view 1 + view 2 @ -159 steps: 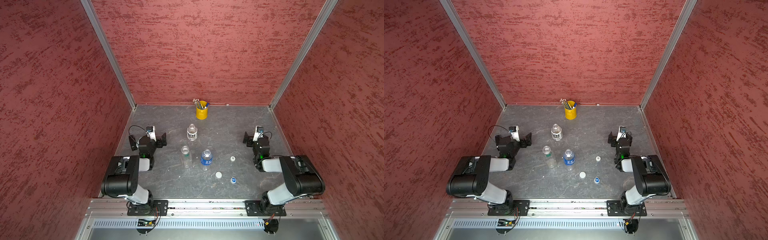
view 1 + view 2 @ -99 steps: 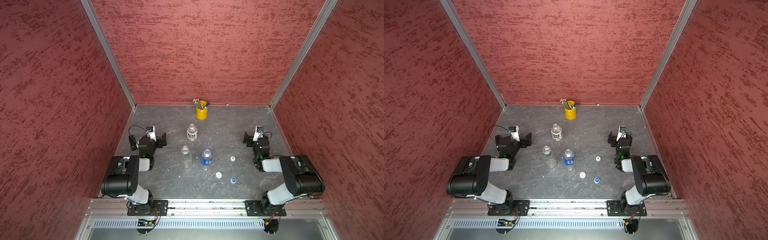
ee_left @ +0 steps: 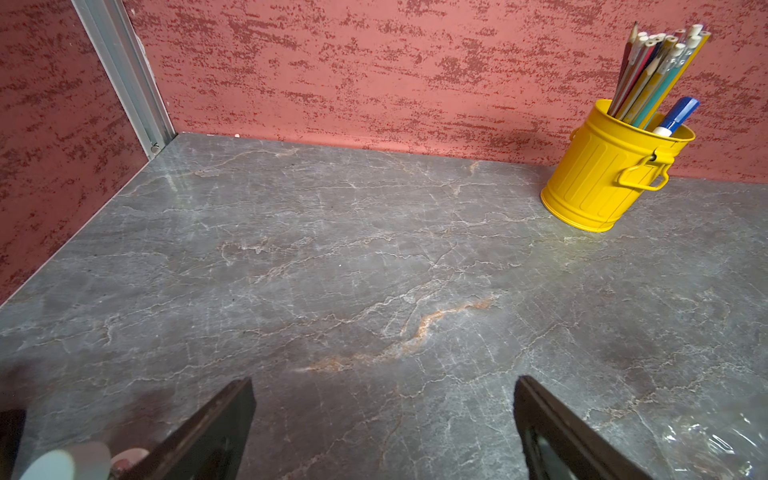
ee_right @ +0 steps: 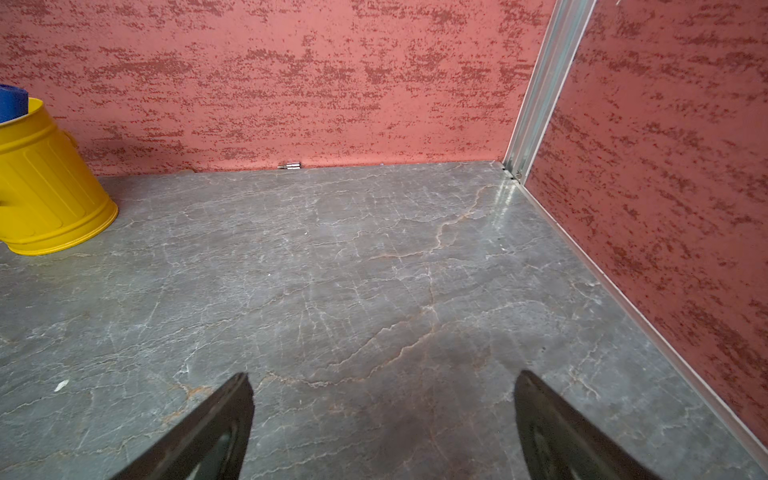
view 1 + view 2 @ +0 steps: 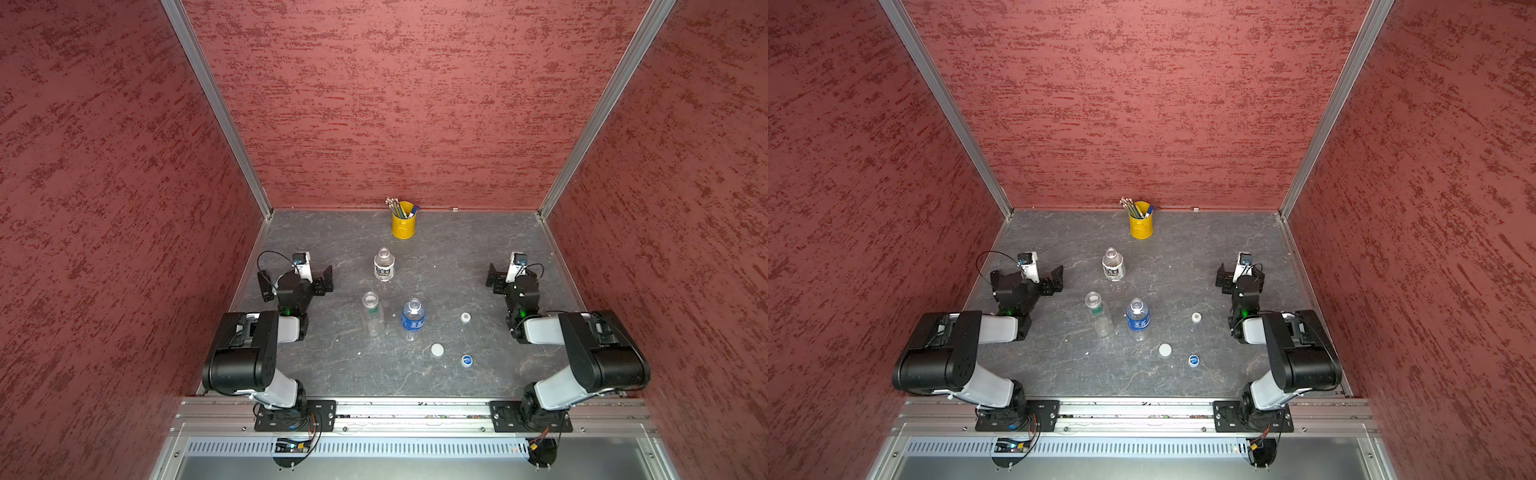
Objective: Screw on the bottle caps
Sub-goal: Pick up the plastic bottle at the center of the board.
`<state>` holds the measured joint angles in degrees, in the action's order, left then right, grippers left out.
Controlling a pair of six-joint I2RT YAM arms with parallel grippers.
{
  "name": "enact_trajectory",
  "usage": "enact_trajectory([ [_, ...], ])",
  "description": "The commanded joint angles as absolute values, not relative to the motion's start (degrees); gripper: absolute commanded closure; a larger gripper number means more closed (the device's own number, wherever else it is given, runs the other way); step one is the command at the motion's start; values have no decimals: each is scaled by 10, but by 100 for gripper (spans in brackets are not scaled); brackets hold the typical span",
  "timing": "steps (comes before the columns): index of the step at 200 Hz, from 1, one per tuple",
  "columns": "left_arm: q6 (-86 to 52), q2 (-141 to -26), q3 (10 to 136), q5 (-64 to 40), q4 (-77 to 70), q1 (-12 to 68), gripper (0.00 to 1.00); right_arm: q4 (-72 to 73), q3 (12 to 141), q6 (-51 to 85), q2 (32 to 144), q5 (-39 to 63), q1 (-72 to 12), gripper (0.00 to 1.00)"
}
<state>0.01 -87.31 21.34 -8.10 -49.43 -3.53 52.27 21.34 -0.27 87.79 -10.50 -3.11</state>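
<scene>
Red-flecked walls box in a grey, veined tabletop, and everything that matters stands near its middle. Three uncapped bottles are upright: the white-labelled bottle farthest back, with the clear bottle, green at the neck, and the blue-labelled bottle side by side nearer the arms. The caps lie loose towards the right arm's side: the small white cap, the wide white cap and the blue-and-white cap. The left gripper and the right gripper sit low at either edge, jaws spread wide and holding nothing. To my eye the bottles are light and thin-walled, so they could easily tip or crumple. I'd hold one gently, low on its body. The caps look stiff, small and slick, so I'd pinch them across the rim.
</scene>
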Motion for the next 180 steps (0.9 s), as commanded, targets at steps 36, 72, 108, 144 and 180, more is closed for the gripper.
enact_trajectory([
  [36,32,-666,346,-91,-124,-27,0,160,324,36,669,-48,-34,1],
  [72,58,-580,449,-181,106,-5,0,-133,458,66,616,3,-69,1],
  [108,80,-525,522,-189,218,152,0,-377,593,102,619,9,-188,1],
  [144,71,-525,580,-193,263,292,0,-505,699,117,658,-31,-364,1],
  [180,67,-510,522,-157,201,359,0,-586,800,152,765,-64,-497,1],
])
